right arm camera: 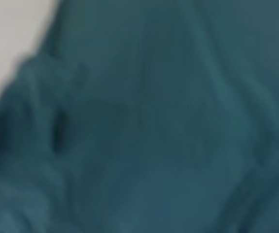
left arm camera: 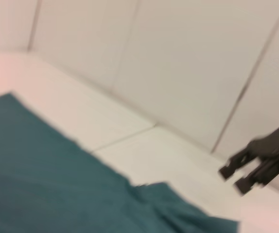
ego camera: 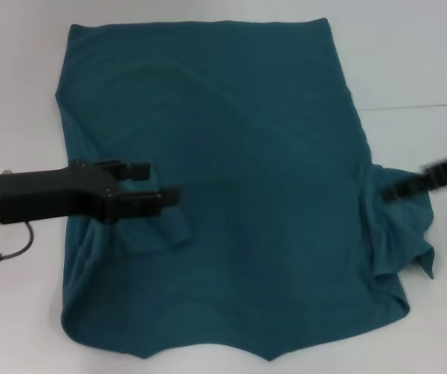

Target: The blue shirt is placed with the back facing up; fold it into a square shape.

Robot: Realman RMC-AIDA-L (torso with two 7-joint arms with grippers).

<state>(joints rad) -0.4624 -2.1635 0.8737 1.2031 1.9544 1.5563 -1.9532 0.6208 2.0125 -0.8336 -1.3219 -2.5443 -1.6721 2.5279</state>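
Observation:
The blue shirt [ego camera: 239, 140] lies spread on the white table, plain side up, its hem toward the far edge. Its left sleeve [ego camera: 169, 227] is folded inward onto the body. My left gripper [ego camera: 155, 184] hovers well above that folded sleeve, open, with nothing between its fingers. The right sleeve [ego camera: 410, 234] is bunched and wrinkled at the shirt's right side. My right gripper [ego camera: 391, 191] is over that sleeve, blurred in the head view. The left wrist view shows the shirt [left arm camera: 42, 179] and the right gripper [left arm camera: 236, 177] with its fingers apart. The shirt's fabric [right arm camera: 154, 121] fills the right wrist view.
White table [ego camera: 410, 62] surrounds the shirt, with a thin seam line [ego camera: 418, 105] running across it at the right. Pale wall panels [left arm camera: 178, 58] stand behind the table in the left wrist view.

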